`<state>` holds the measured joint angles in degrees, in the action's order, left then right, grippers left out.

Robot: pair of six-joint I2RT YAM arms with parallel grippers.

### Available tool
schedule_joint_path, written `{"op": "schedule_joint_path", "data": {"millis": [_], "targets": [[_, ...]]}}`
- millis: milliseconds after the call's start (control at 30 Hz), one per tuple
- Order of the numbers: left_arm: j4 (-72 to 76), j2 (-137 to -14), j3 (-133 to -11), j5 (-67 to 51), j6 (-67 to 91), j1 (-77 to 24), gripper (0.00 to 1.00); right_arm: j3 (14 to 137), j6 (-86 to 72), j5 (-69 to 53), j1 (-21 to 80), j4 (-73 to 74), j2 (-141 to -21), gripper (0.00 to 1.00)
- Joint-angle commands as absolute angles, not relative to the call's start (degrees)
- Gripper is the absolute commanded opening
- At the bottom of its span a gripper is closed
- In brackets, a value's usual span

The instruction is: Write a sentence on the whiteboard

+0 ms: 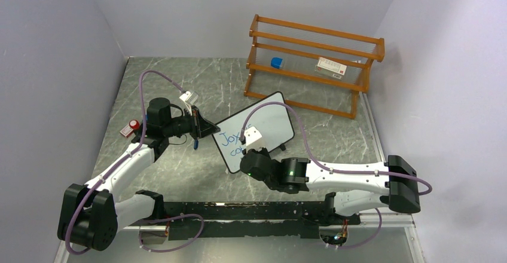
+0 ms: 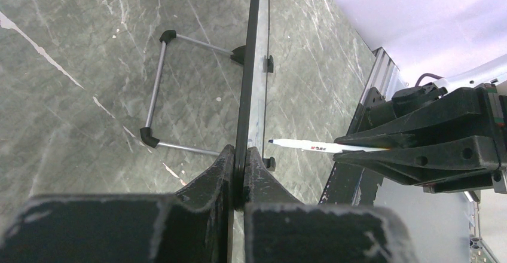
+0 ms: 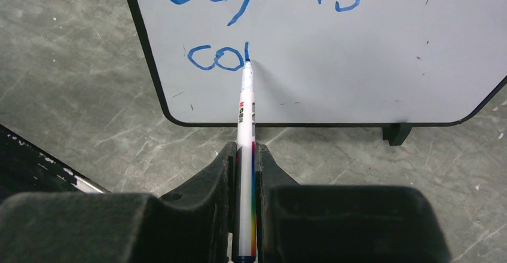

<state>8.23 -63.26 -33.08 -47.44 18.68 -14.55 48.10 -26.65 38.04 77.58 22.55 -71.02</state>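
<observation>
The whiteboard (image 1: 269, 119) stands tilted on its feet mid-table; in the left wrist view it shows edge-on (image 2: 248, 66). My left gripper (image 2: 242, 158) is shut on its black frame at the left edge (image 1: 210, 128). Blue writing (image 3: 206, 58) reads "Joy is" on the top line and "co" plus a short upright stroke on the second; this partial sentence also shows from above (image 1: 230, 138). My right gripper (image 3: 246, 152) is shut on a white marker (image 3: 246, 113) with a rainbow stripe. The marker's blue tip touches the board at that stroke. The marker (image 2: 323, 147) points at the board's face.
An orange wooden rack (image 1: 311, 66) stands at the back right, holding a blue object (image 1: 276, 63) and a white-and-red box (image 1: 331, 66). A red-capped item (image 1: 130, 127) lies at the left. A small blue piece (image 1: 195, 145) lies below my left gripper. The board's wire stand (image 2: 158, 89) rests behind it.
</observation>
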Motion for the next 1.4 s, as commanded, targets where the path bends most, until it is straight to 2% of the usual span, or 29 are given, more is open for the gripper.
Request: {"op": "schedule_joint_path", "data": {"millis": [0, 1367], "targets": [[4.49, -64.63, -32.19, -41.53, 15.38, -13.62, 0.05, 47.76, -26.14, 39.72, 77.32, 21.36, -70.25, 0.0], [4.41, -64.34, -32.08, -41.66, 15.29, -13.62, 0.05, 47.16, -28.12, 42.32, 76.57, 21.51, -71.56, 0.0]]}}
